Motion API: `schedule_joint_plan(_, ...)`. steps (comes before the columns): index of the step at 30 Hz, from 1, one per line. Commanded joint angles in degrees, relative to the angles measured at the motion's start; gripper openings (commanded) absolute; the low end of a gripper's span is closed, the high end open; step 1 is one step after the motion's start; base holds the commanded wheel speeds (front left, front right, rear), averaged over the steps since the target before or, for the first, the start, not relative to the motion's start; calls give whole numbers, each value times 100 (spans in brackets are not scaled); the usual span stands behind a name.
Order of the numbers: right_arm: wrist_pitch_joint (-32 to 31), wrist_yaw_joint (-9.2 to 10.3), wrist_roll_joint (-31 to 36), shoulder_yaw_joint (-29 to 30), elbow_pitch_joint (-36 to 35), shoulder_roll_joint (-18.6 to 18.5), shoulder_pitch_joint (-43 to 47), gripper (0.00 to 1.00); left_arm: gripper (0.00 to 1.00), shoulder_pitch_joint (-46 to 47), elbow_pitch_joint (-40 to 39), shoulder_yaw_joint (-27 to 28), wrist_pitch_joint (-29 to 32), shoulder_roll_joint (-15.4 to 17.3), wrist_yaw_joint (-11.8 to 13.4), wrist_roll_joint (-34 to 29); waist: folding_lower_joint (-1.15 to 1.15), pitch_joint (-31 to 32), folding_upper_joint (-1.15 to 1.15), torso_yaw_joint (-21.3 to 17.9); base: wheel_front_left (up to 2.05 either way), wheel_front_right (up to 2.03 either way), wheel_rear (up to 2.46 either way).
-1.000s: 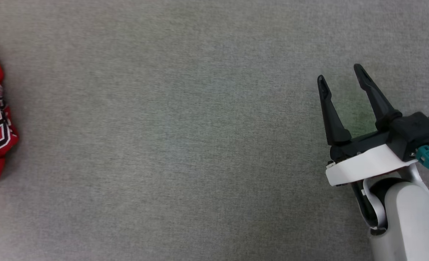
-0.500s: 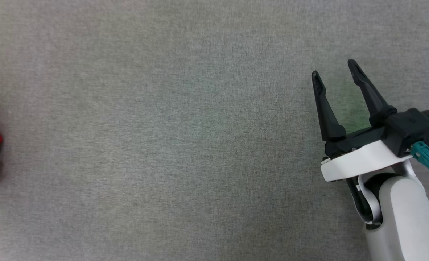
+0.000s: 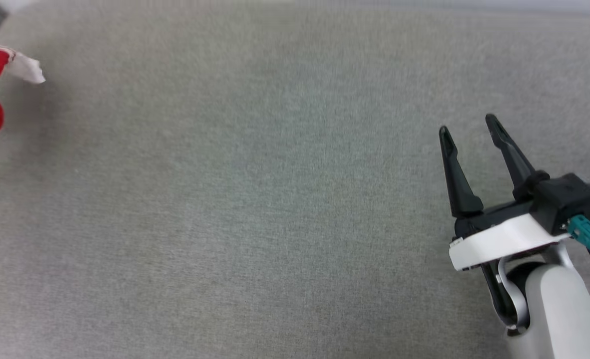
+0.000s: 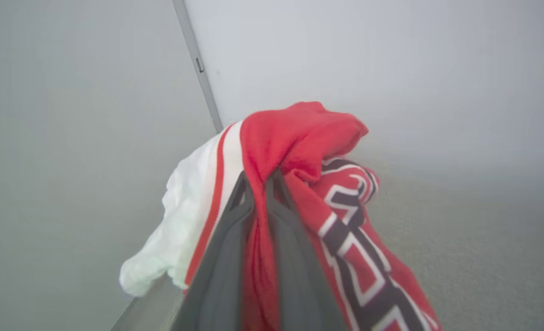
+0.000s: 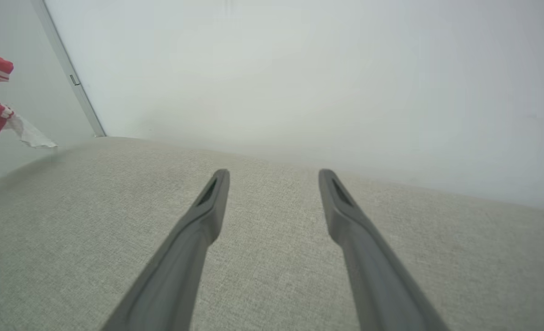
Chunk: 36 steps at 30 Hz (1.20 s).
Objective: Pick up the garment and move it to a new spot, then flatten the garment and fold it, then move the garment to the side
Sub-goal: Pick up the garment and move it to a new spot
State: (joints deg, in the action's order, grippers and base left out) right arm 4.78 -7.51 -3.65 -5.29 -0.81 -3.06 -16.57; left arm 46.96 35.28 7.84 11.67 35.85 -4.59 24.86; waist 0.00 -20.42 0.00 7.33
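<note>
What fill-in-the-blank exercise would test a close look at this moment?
1. The garment is red, and its sleeve is ____.
2. The left gripper is ____ on the garment.
3. The right gripper holds nothing, and its jaws stand ____.
4. In the head view, the garment shows at the far ____ edge.

Missing words: white; shut; open; left.

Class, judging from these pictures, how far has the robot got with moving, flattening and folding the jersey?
Done: the left hand is shut on the bunched red-and-white jersey-style garment, apparently lifted off the grey fabric surface. In hand: carrying it to a new spot. Left: setting down, flattening, folding, moving aside; the right hand hovers open and empty.
</note>
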Motion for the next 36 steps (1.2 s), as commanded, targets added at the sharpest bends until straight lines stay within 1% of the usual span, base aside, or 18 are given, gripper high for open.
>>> schedule_joint_plan(1,20,4,-42,37,26,11,102,100,0,83,-27,-62,-136,-28,-42,-72,0,328,0,30,0,0,0)
schedule_joint_plan(3,23,3,-55,59,45,18,176,100,0,195,-69,-163,-404,-71,-54,-165,0,514,0,-15,0,0,0)
schedule_joint_plan(7,16,4,-173,160,63,22,384,100,0,345,-184,-408,-905,-277,-85,-319,0,878,0,-146,0,0,0)
schedule_joint_plan(11,-32,4,-272,269,60,23,604,100,0,387,-342,-692,-1249,-616,-103,-411,0,1207,0,-328,0,0,0)
schedule_joint_plan(15,-111,4,-273,341,36,22,820,100,0,204,-528,-1007,-1439,-1067,-149,-372,0,1542,0,-596,0,0,0)
schedule_joint_plan(19,-219,4,-252,391,-51,20,1017,100,0,-71,-759,-1395,-1465,-1528,-188,-357,0,1771,0,-902,0,0,0)
schedule_joint_plan(21,-266,3,-233,400,-122,21,1091,100,0,-287,-844,-1566,-1483,-1823,-206,-250,0,1850,0,-1050,0,0,0)
schedule_joint_plan(25,-371,3,-248,460,-254,21,1233,100,0,-733,-965,-1901,-1638,-2367,-235,-102,0,1868,0,-1290,0,0,0)
schedule_joint_plan(29,-449,3,-281,506,-364,22,1357,100,0,-1275,-973,-2429,-1803,-2831,-272,-18,0,1809,0,-1446,0,0,0)
schedule_joint_plan(33,-457,3,-354,554,-436,22,1423,100,0,-1906,-909,-3134,-1831,-3101,-281,74,0,1668,0,-1511,0,0,0)
schedule_joint_plan(36,-437,3,-395,571,-446,22,1418,100,0,-2327,-778,-3639,-1771,-3181,-287,112,0,1556,0,-1484,0,0,0)
